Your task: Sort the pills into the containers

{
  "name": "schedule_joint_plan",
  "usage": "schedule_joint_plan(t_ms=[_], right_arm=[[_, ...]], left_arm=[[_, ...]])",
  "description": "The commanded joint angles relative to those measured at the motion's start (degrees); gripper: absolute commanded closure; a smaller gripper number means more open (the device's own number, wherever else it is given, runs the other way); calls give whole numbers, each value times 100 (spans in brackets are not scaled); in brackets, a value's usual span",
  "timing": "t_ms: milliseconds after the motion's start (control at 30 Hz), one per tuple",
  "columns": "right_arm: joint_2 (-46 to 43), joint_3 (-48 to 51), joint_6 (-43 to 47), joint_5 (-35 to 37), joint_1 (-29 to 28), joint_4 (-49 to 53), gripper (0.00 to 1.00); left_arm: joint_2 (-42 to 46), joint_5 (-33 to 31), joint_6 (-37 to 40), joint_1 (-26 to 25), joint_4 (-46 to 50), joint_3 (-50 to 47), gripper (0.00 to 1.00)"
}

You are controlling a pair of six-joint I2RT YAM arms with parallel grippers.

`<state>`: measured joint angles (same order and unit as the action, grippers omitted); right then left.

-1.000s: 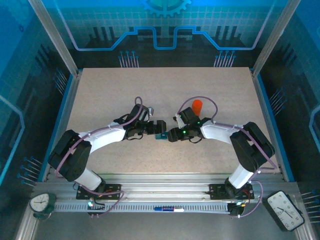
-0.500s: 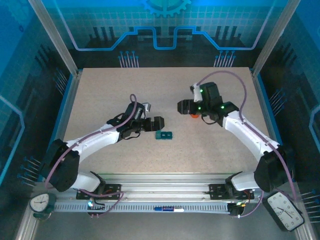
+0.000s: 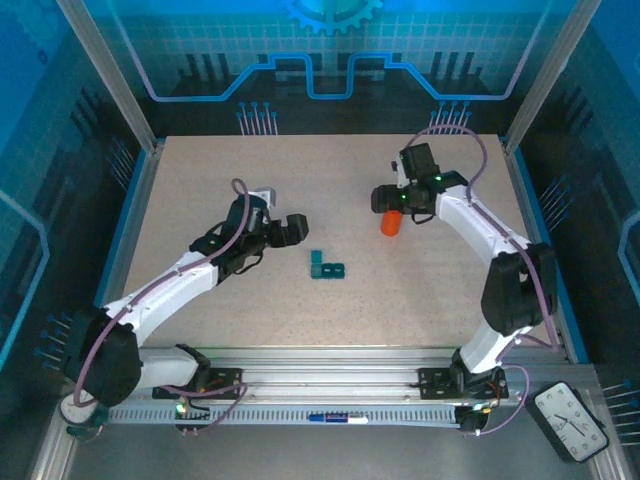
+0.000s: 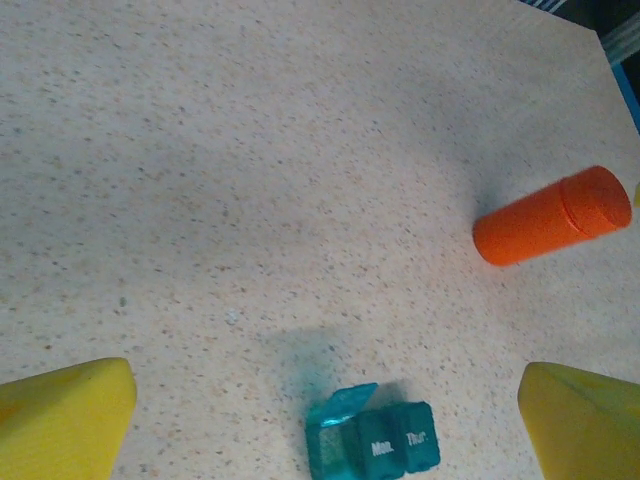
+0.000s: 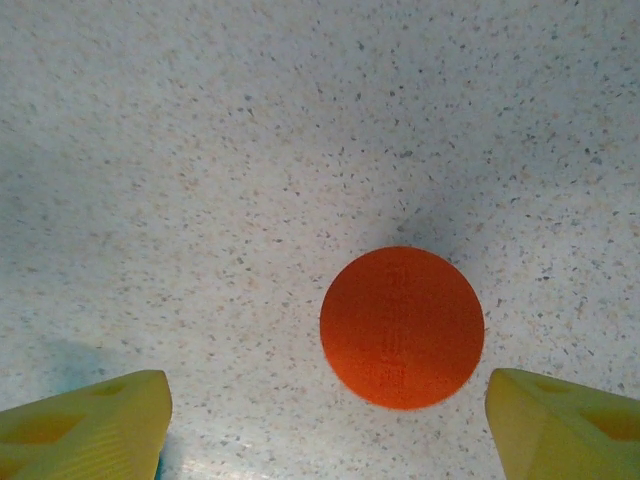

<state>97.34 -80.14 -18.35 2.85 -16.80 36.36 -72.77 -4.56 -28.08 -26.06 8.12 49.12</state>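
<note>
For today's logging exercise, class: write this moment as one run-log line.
left gripper: open | right gripper: open above upright orange cylindrical bottle | dark-teal plastic pill box: on table, one lid raised

On the speckled beige bench, toward the far right: an orange bottle, upright, round cap up, soft shadow beside it. Past the near edge, a metal rail. At its left end a round clock; at its right a second clock, tilted. Blue panelled walls around.
</note>
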Motion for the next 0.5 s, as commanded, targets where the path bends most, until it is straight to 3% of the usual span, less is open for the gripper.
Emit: schedule_joint_plan(t_ms=[0, 467], right_arm=[[244, -349, 156, 203, 43, 371, 17], [935, -518, 244, 440, 48, 347, 25]], left_arm=[[173, -151, 136, 125, 22, -61, 1], [135, -58, 124, 203, -161, -152, 1]])
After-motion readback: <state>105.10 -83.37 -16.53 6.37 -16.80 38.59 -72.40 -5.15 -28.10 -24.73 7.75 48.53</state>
